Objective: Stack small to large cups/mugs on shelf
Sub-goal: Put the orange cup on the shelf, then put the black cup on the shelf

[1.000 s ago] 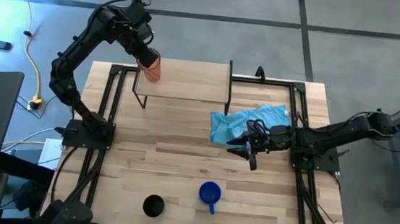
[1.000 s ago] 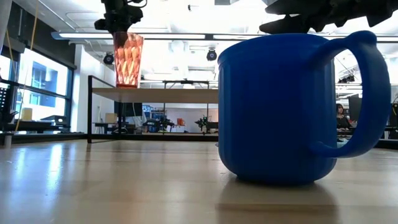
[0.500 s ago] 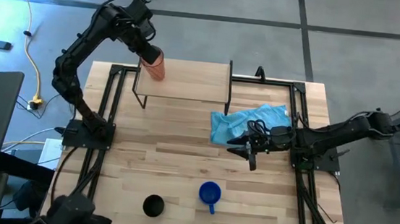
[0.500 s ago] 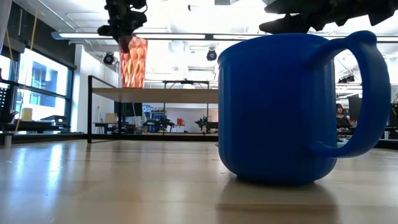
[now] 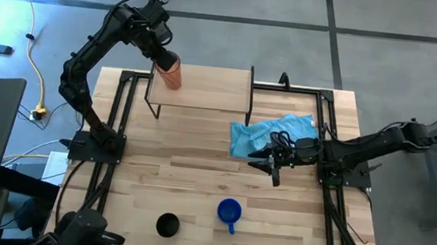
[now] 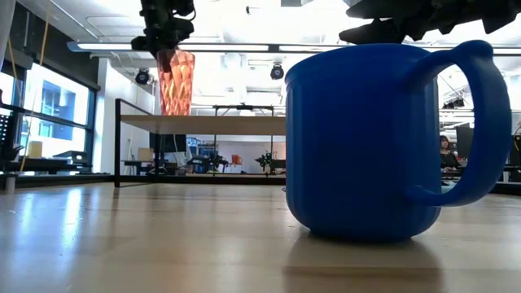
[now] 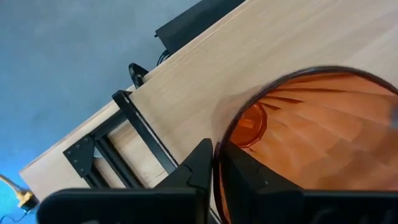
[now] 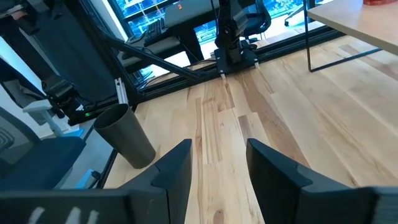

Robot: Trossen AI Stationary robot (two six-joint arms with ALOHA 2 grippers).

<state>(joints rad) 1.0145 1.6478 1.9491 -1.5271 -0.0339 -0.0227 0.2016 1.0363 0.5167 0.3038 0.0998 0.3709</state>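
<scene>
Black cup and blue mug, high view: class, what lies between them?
Nothing: only bare tabletop separates the black cup from the blue mug.

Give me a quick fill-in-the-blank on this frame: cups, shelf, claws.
1. The left claw pinches the rim of the ___ tumbler.
2. That tumbler stands at the left end of the ___.
3. The black cup and the blue mug stand on the ___, near its front edge.
4. The right claw, fingers apart, hovers beside the light-blue ___.

Missing: orange; shelf; table; cloth
</scene>
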